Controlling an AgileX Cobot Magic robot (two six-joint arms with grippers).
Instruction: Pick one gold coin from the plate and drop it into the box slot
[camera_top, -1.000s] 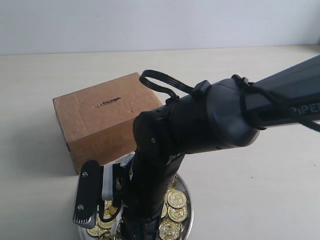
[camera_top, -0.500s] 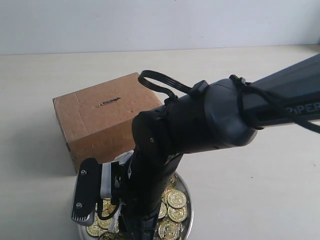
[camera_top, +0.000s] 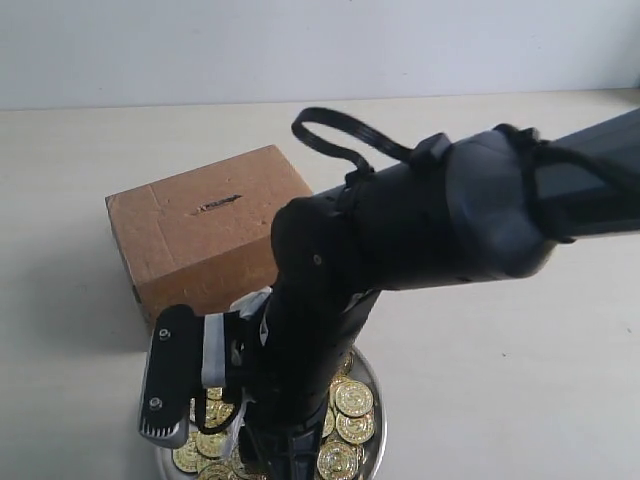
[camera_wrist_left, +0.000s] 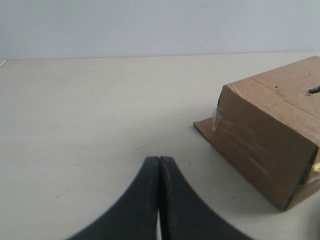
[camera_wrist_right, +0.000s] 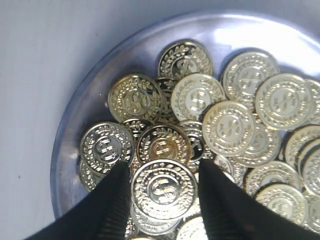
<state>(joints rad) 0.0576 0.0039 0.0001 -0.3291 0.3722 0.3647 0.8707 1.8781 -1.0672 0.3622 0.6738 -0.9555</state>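
In the right wrist view my right gripper (camera_wrist_right: 164, 166) hangs over the silver plate (camera_wrist_right: 75, 131), which holds a pile of gold coins. Its two black fingers (camera_wrist_right: 112, 200) are shut on the edges of one gold coin (camera_wrist_right: 164, 190), which looks larger than the coins lying below it. In the exterior view the right arm (camera_top: 400, 240) covers most of the plate (camera_top: 374, 425), and the fingertips are hidden there. The brown box (camera_top: 200, 245) stands behind the plate, with its slot (camera_top: 218, 203) on top. My left gripper (camera_wrist_left: 159, 160) is shut and empty, raised well over the table beside the box (camera_wrist_left: 265, 135).
Several more gold coins (camera_top: 352, 398) lie heaped in the plate. The pale table (camera_top: 90, 150) runs back to a light wall. A black cable loop (camera_top: 325, 135) stands up from the right arm above the box's near corner.
The right arm has risen a little over the plate. The box has not moved.
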